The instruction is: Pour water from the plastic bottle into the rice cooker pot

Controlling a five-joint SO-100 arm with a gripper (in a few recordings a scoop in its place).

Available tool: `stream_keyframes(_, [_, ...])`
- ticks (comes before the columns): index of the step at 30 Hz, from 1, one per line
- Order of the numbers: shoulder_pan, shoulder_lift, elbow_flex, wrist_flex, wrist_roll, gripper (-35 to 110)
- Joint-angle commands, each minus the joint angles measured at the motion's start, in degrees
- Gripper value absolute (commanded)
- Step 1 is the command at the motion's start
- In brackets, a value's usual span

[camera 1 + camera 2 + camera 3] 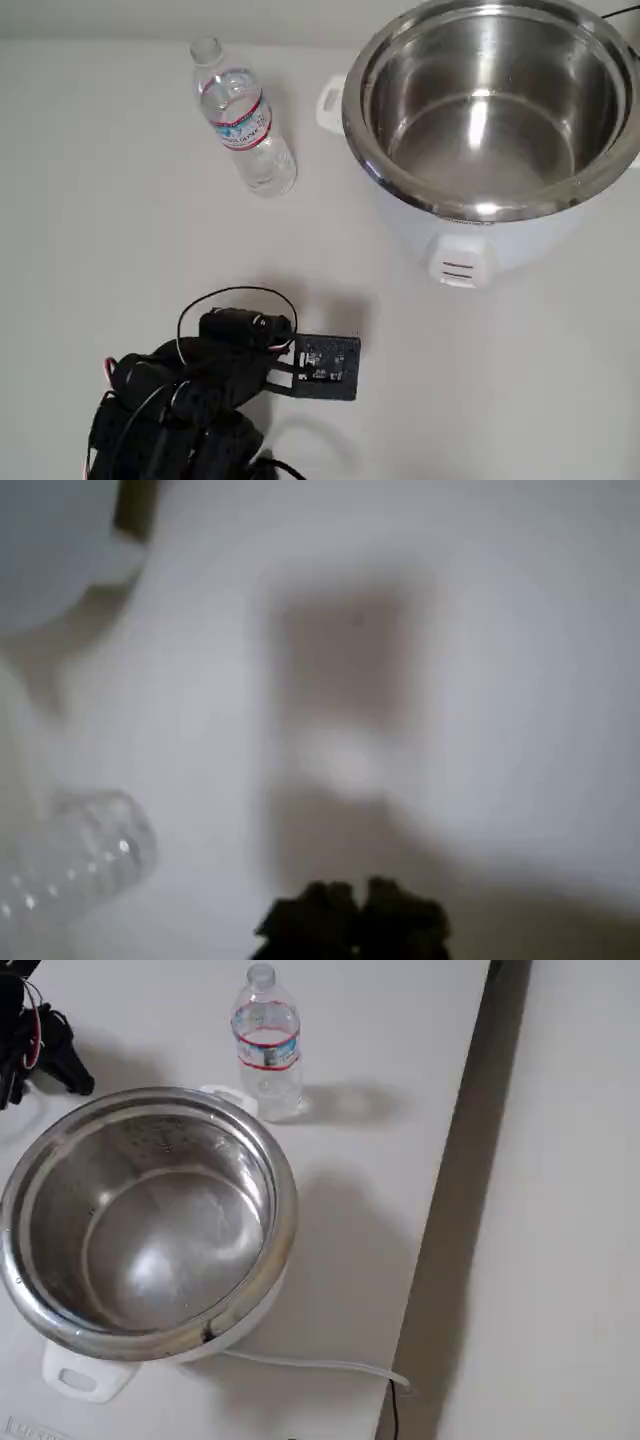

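Your gripper (352, 920) sits at the bottom edge of the wrist view as a blurred dark shape, two lumps side by side with no gap you could make out between them; the fingers are pressed together, so it is shut. Nothing is held in it. In the overhead view your black arm (190, 400) is folded low in the bottom left corner of the white table (100, 200), with a small black board (322, 365) sticking out to its right and a thin black wire looping over the top. In the fixed view a bit of the arm (35, 1040) shows at the top left edge. Well apart from the arm, the plastic bottle (243, 118) stands upright and capless near the top of the overhead view, its white label with red and blue bands facing the camera; the same bottle (266, 1042) shows in the fixed view, just behind the cooker's handle, and as a blurred clear shape (70, 865) at the lower left of the wrist view. It does not touch the cooker. To the right of the bottle in the overhead view sits the rice cooker pot (490, 110), a shiny steel bowl in a white body, its white side handle (330, 103) pointing toward the bottle. In the fixed view the pot (150, 1220) fills the left side, with a white cord (320, 1365) trailing from its base to the table's edge.
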Motion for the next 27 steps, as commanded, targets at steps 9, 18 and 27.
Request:
stream_keyframes(9, [-8.88, -0.26, 2.11, -4.31, -43.24, 0])
stream_keyframes(18, [-20.3, -0.18, 1.58, -35.86, -68.64, 20])
stream_keyframes(27, [-19.34, -35.42, 1.85, -87.8, -79.8, 48])
